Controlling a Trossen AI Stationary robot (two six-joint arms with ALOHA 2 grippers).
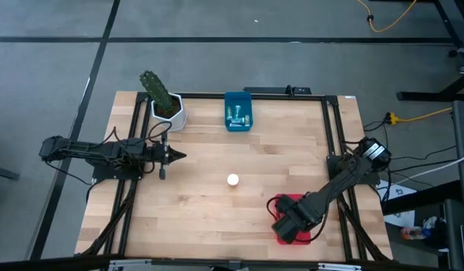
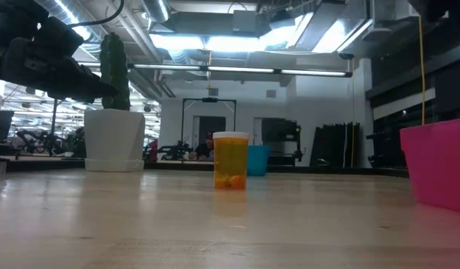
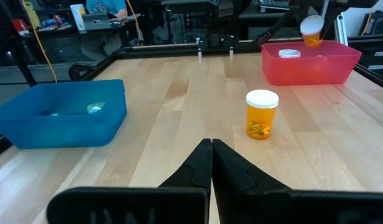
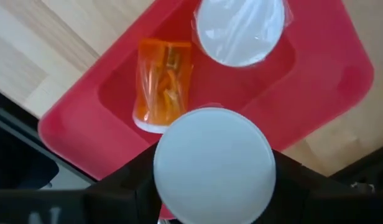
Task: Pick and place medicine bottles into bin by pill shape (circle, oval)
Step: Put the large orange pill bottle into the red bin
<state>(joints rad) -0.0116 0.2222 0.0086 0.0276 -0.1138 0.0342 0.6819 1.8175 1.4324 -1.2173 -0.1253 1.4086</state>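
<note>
My right end effector (image 4: 213, 186) grips a white-capped bottle (image 4: 214, 165) above the red bin (image 4: 322, 81). Releasing off-centre, I judge, could bounce the hard cylinder off the two smooth bottles inside. Left end effector (image 3: 211, 163) waits closed; one orange bottle (image 1: 233, 180) stands mid-worktop (image 1: 202, 218).

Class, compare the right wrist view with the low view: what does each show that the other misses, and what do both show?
Only the right wrist view shows inside the red bin: an orange bottle lying on its side, a white-capped bottle beside it, and the right tool holding another white-capped bottle above the bin.

Only the low view shows the orange bottle standing alone on the table, the cactus pot and the blue bin.

Both show the red bin.
</note>
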